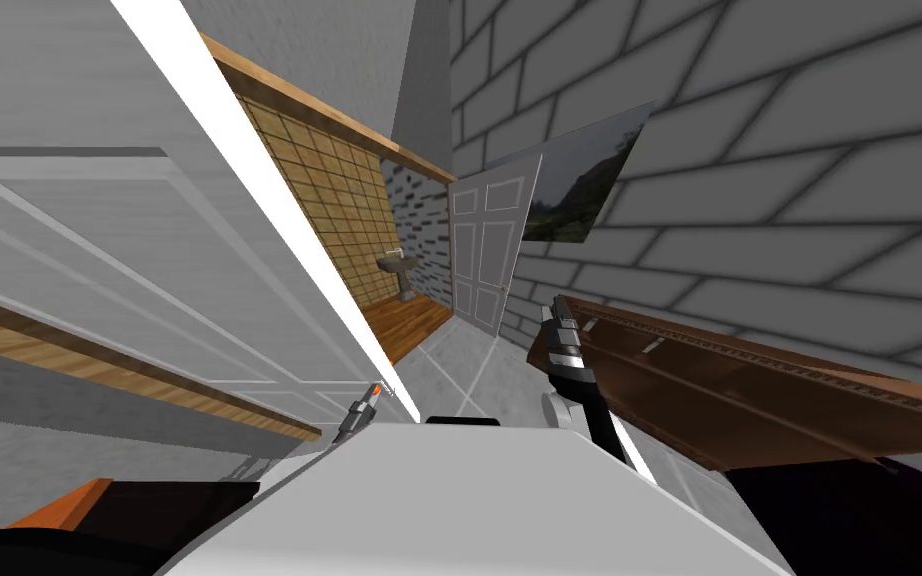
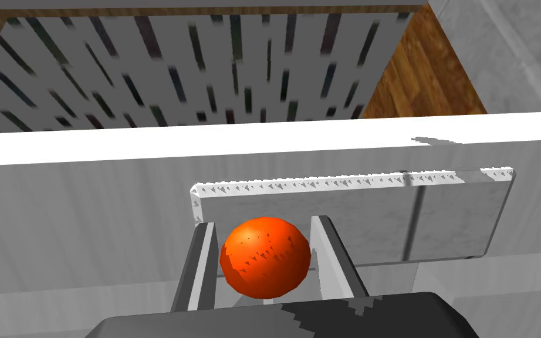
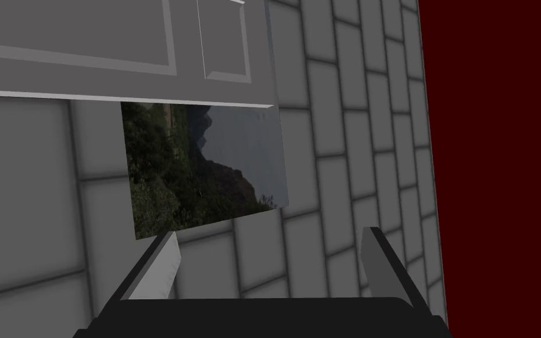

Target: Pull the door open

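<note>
1. the orange knob [image 2: 265,257] sits between the left claw's [image 2: 263,224] fingers, which pinch its sides.
2. just beyond the claw, a grey plate [image 2: 428,217] backs the knob on the pale door [image 2: 75,217].
3. the right claw [image 3: 270,235] is raised well apart from it, fingers spread wide.

The left gripper [image 2: 263,223] has two thin, light grey, blade-like fingers [image 2: 203,267] with darker outer edges, set on a dark grey box. The right gripper [image 3: 269,232] is built alike, its pale blades on a black box. In the head view the right forearm [image 1: 567,358] is dark with light grey bands. It ends at a round white joint [image 1: 552,408] and a black link [image 1: 604,425]. The left forearm [image 1: 352,418] is slim and grey.
</note>
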Tool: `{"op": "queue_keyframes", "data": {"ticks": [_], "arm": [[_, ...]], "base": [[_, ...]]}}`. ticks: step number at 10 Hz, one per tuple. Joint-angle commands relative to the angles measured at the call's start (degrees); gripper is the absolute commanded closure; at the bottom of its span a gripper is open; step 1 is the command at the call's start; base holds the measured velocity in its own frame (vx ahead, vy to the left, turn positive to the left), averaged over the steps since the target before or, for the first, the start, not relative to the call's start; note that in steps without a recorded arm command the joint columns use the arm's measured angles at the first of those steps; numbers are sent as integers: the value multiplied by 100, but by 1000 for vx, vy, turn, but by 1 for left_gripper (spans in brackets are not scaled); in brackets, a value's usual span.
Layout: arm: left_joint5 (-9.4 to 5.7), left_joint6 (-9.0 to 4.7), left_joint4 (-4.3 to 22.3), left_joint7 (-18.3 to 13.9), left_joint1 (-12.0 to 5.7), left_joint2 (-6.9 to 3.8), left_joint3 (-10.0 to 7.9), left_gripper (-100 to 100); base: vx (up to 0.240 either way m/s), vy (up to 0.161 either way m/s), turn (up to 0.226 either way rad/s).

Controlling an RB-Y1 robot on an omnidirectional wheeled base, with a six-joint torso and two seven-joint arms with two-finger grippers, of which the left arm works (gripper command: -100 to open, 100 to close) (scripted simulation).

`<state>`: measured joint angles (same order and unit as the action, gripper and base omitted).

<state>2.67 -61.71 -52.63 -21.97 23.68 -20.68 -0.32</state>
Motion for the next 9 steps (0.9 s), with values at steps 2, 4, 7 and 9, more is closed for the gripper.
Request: {"op": "queue_keyframes", "data": {"ticks": [2,4,7,9], "arm": [[86,55,-102,7,26,92,-57,100],[123,95,-154,12,44,131,-89,100],[132,-27,13,-48,6,64,-63,100],[136,-143,134,-100,-20,1,-70,100]], "base": [[-201,83,-159],[-197,63,-105],[-136,17,-120],[-221,17,-148]]}}
